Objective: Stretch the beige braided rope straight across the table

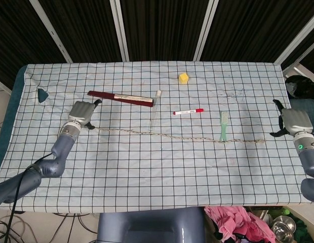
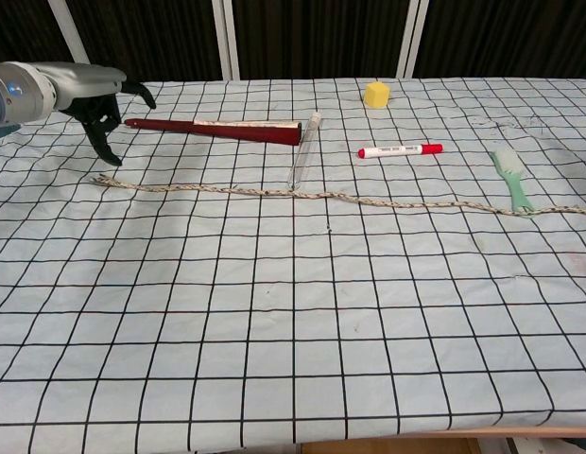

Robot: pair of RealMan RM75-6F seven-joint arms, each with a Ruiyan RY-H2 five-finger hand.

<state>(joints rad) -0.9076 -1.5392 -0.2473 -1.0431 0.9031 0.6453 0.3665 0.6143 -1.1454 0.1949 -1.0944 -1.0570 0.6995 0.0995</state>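
Observation:
The beige braided rope [image 1: 177, 135] [image 2: 350, 198] lies loose on the checked cloth in a slightly wavy line from left to right. It runs past the near end of the clear tube and over the green brush handle. My left hand [image 1: 82, 113] [image 2: 96, 104] hovers above the rope's left end with its fingers spread, holding nothing. My right hand [image 1: 291, 123] is at the table's right edge, apart from the rope's right end, fingers spread and empty. The chest view does not show the right hand.
A dark red flat stick [image 1: 120, 97] [image 2: 215, 128] lies behind the rope, with a clear tube [image 1: 155, 107] [image 2: 306, 151] beside it. A red marker [image 1: 188, 111] [image 2: 400, 149], a green brush [image 1: 224, 126] [image 2: 511, 178] and a yellow block [image 1: 183, 77] [image 2: 375, 94] sit toward the right. A teal piece [image 1: 42, 94] rests at far left.

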